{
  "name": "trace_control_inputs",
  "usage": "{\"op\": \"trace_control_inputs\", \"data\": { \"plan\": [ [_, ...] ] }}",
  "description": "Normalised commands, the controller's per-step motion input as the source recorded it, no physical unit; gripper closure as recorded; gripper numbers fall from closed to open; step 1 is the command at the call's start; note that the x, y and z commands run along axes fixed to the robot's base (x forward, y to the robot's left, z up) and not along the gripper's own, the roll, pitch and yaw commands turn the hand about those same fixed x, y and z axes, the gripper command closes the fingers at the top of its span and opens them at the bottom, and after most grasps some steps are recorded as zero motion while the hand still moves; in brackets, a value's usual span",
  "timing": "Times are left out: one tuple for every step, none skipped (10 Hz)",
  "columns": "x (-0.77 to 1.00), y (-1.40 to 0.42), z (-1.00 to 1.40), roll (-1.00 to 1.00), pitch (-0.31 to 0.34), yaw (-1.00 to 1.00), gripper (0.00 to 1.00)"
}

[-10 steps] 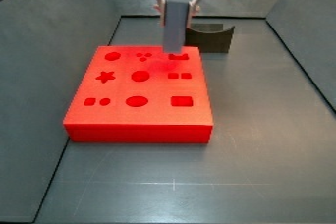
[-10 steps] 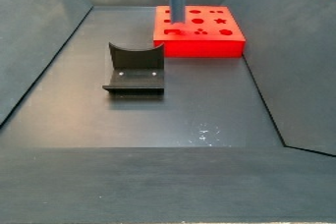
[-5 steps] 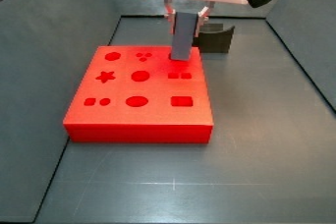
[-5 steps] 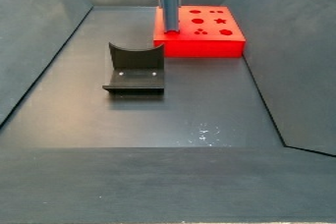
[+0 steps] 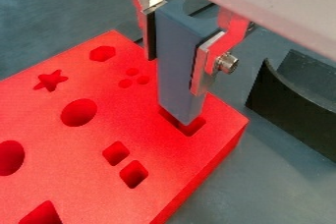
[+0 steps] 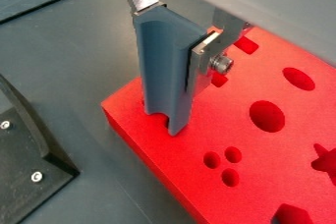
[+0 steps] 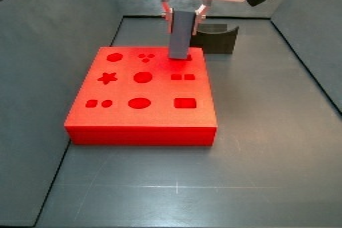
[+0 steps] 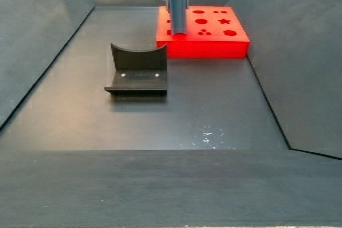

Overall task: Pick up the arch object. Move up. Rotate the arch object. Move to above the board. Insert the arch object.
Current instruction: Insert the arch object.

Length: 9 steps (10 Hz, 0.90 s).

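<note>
One arch [image 5: 176,66] clamped upright in end effector [image 5: 180,24], lower end just over slot near board [image 5: 79,144] edge, above fixture-side corner. Risk: slight tilt/offset → jams on slot rim, or slips betw. pads if pushed hard.

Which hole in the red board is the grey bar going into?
The arch object, held in the gripper, has its lower end just over the hole by the board's edge. The star, round and small square holes stay uncovered.
</note>
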Motion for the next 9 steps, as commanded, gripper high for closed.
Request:
{"op": "trace_control_inputs", "data": {
  "plan": [
    [0.10, -0.14, -0.46, -0.30, -0.036, -0.04, 1.00],
    [0.28, -0.08, -0.52, -0.26, -0.009, -0.15, 1.00],
    [0.24, 0.00, -0.53, -0.17, 0.000, -0.23, 1.00],
    [0.09, 0.00, -0.68, -0.06, 0.000, -0.11, 1.00],
    [0.00, 0.04, -0.69, 0.02, 0.043, -0.13, 1.00],
    [0.02, 0.01, -0.75, 0.00, 0.024, -0.13, 1.00],
    [0.11, 0.00, -0.59, -0.06, 0.000, -0.09, 1.00],
    [0.00, 0.05, -0.17, -0.16, -0.041, 0.00, 1.00],
    [0.00, 0.00, 0.00, 0.00, 0.000, 0.00, 1.00]
  ]
}}
